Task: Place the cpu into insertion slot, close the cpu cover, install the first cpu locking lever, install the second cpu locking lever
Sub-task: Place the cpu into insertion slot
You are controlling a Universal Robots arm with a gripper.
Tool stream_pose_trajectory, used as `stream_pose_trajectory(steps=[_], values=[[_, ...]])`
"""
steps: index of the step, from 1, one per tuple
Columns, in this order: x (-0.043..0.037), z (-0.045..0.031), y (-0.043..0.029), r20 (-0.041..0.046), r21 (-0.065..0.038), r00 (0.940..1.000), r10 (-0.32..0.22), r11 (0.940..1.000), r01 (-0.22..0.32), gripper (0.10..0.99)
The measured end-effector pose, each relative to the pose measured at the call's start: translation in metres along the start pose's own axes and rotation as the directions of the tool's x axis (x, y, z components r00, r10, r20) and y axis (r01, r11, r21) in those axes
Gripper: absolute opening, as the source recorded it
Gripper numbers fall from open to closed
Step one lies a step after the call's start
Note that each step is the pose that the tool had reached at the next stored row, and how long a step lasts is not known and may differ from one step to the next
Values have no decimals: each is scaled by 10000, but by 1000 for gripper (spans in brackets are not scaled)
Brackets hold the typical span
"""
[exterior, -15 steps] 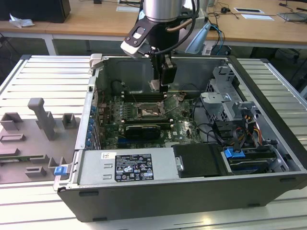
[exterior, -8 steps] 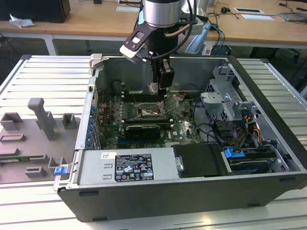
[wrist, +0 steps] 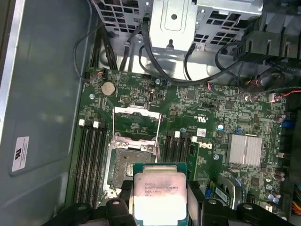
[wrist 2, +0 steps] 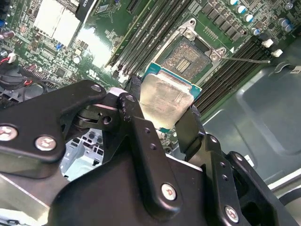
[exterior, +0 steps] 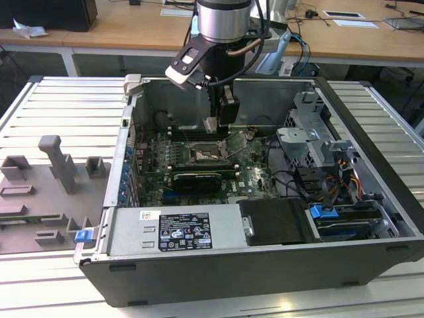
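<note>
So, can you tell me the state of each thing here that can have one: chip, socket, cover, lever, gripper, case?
gripper: shut on the cpu.
cpu: held above the board, not yet seated.
insertion slot: empty, uncovered.
cpu cover: flipped open.
locking lever: released, swung clear of the slot.
computer case: side open.

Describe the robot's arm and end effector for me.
The arm is a silvery metal cylinder with dark cables looping beside it and a black, white-edged module at the wrist. The end effector is matte black: angular linked plates joined by silver screws, ending in two narrow fingers.
</note>
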State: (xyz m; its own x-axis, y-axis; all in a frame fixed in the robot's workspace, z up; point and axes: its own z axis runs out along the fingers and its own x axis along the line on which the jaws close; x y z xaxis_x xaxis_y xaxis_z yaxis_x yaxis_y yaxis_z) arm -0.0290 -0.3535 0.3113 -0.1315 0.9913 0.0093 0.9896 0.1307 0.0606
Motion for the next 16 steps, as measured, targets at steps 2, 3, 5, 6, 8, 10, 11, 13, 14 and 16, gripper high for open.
stream_pose_trajectory(steps=[2,3,5,6,8,10,11,13,14,16], values=[[0,20,-1,-1,5,10000,-1,10000,1,541],[0,26,-2,-1,8,10000,-1,10000,1,541],[0,46,-3,-3,18,10000,0,10000,0,541],[-1,57,-4,-3,23,10000,0,10000,0,541],[-1,75,-5,-4,29,10000,1,10000,-1,541],[-1,94,-6,-4,33,10000,0,10000,0,541],[-1,109,-7,-5,35,10000,1,10000,-1,541],[-1,125,-8,-6,46,10000,0,10000,0,541],[-1,145,-9,-7,50,10000,4,10000,-4,541],[-1,164,-14,11,57,10000,32,10000,-32,541]])
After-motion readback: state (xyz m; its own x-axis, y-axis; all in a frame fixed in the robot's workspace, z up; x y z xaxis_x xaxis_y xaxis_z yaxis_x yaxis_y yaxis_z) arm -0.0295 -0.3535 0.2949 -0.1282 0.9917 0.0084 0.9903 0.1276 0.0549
